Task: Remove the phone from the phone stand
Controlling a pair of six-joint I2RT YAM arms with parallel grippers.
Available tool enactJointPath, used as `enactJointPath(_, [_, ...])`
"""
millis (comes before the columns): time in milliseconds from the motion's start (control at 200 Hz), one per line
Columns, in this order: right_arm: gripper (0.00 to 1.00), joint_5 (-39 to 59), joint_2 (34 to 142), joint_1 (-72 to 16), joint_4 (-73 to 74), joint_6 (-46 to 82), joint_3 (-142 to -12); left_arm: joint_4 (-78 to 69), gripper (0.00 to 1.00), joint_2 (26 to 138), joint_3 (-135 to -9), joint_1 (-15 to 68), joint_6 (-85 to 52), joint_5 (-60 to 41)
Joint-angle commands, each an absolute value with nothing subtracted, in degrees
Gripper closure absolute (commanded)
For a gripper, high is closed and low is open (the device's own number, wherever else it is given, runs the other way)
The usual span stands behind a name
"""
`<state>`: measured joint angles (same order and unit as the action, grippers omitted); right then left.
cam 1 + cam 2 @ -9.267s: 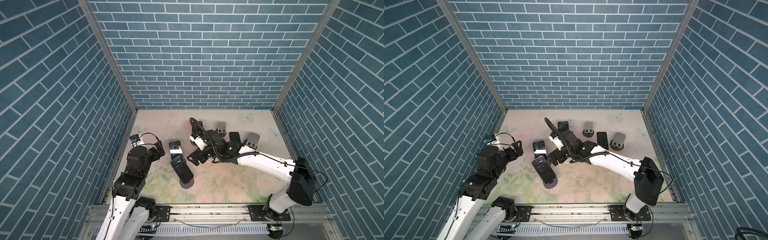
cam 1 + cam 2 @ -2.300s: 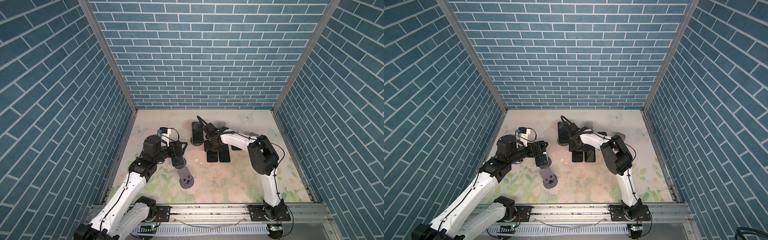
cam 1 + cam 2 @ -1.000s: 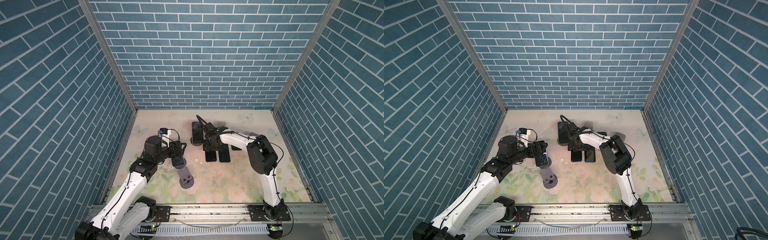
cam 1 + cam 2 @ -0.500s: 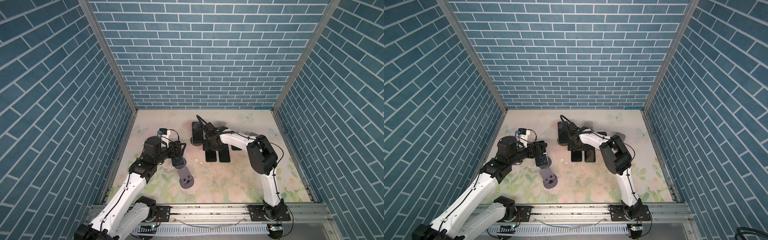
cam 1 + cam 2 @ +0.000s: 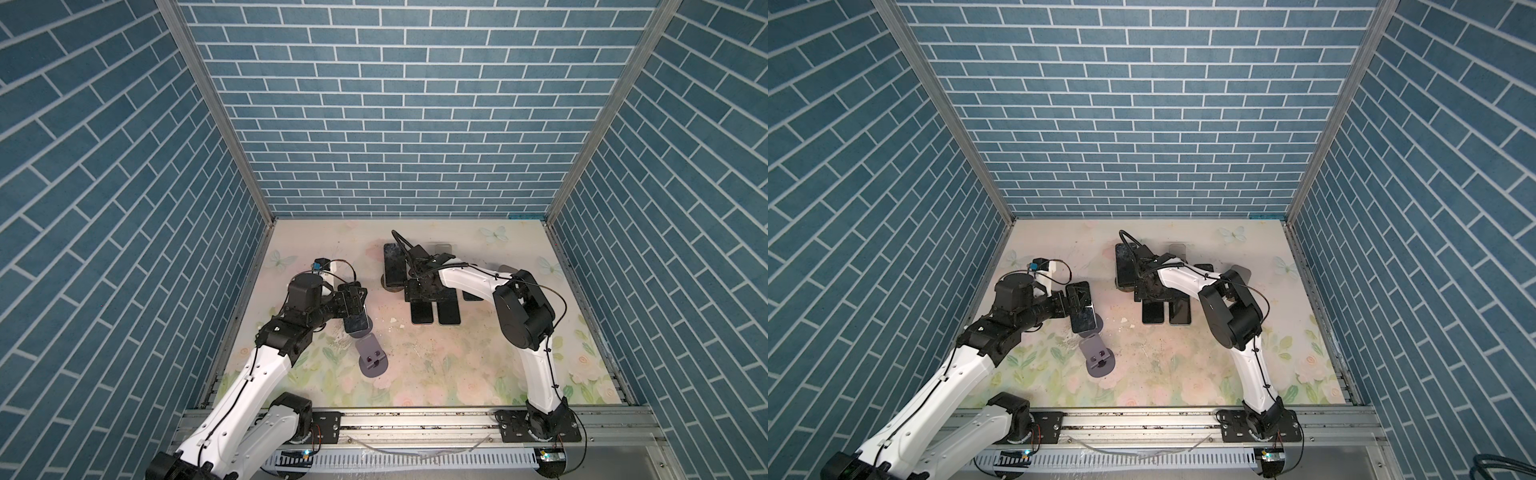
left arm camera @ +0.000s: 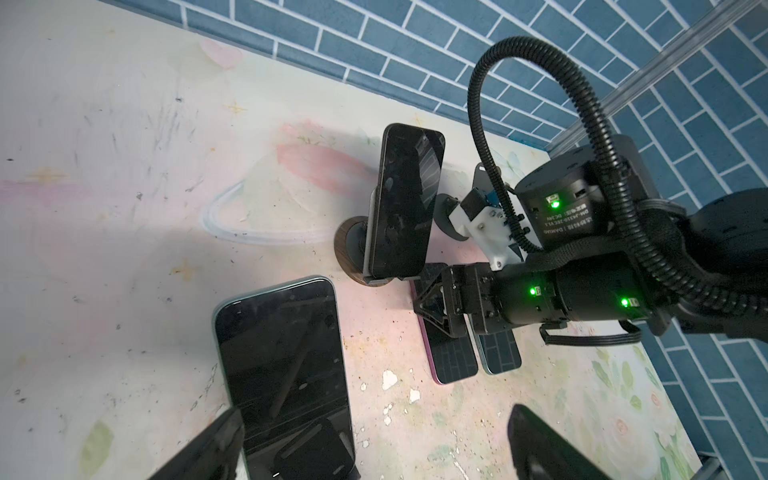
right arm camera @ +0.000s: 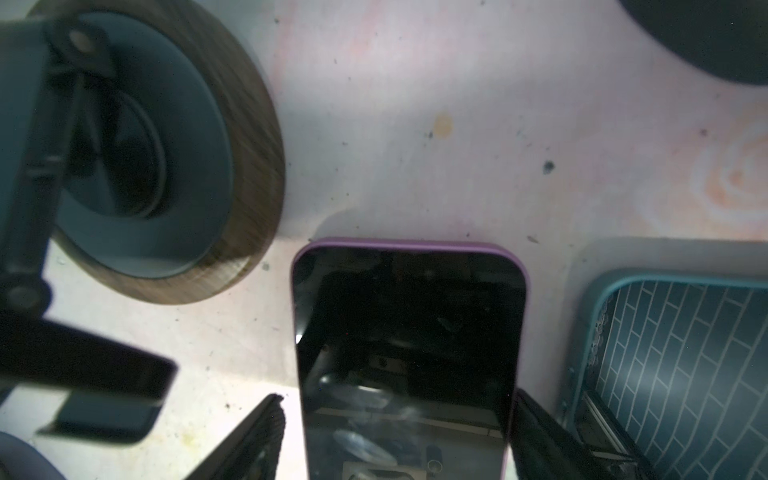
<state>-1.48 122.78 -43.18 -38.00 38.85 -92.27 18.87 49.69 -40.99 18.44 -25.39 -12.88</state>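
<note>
On floral-print tabletop (image 5: 457, 365), purple-edged black phone (image 7: 409, 332) is being straddled flat by right gripper (image 7: 397, 399), jaws parted, nothing gripped. Left gripper (image 6: 374, 415) is being held wide open over propped teal-edged phone (image 6: 282, 353). Glossy black phone (image 6: 405, 203) is being propped on wood-based round stand (image 6: 347, 249).

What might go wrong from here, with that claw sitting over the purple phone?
The right claw straddles the purple phone, with one finger seemingly against its edge. Lifting off could drag it into the teal phone beside it. That claw also sits close to the wood-based stand, where a black phone is propped. A sideways swing might topple it.
</note>
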Motion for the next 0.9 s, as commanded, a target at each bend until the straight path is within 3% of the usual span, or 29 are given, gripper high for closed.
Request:
enactJointPath(0, [0.15, -1.7, 122.6, -43.1, -39.8, 37.7, -92.5, 22.7, 0.00, 47.9, -43.7, 20.3, -27.5, -7.6])
enactJointPath(590, [0.14, -4.1, 111.0, -42.2, -31.2, 30.9, -86.5, 40.1, 0.00, 52.5, -50.4, 38.1, -40.2, 19.0])
enactJointPath(895, [0.14, -14.6, 104.0, -41.3, -29.4, 28.5, -80.7, 44.5, 0.00, 59.2, -52.8, 49.4, -49.5, 26.9])
